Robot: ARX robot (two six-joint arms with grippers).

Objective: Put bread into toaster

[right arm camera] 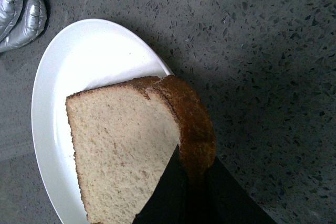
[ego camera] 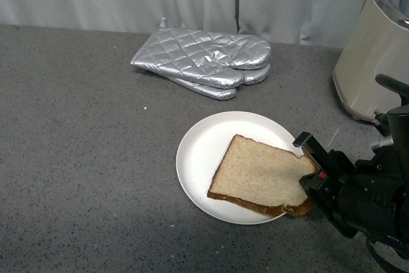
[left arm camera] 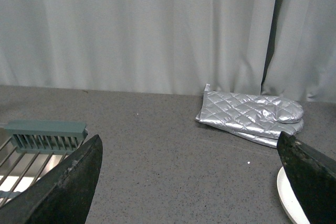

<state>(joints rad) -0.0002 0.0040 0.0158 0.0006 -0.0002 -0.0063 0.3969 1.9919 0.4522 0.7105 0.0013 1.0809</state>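
Grip firm with the right gripper (ego camera: 311,174), clamped on the rounded crust end of the bread (ego camera: 259,174) resting on the white plate (ego camera: 198,151), near right. Lift gently, slice level, clear of the rim, then carry far right toward the toaster (ego camera: 374,62). Leave the left gripper (left arm camera: 189,182) spread wide, idle.

A grey speckled counter (ego camera: 77,158) is occupied by a white plate (ego camera: 201,158), with silver oven mitts (ego camera: 204,59) laid behind the plate and a beige toaster (ego camera: 374,55) stood to its right.

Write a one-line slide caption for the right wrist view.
Right gripper clamps the brown-crusted tan bread slice at its rounded end, over the round white plate.
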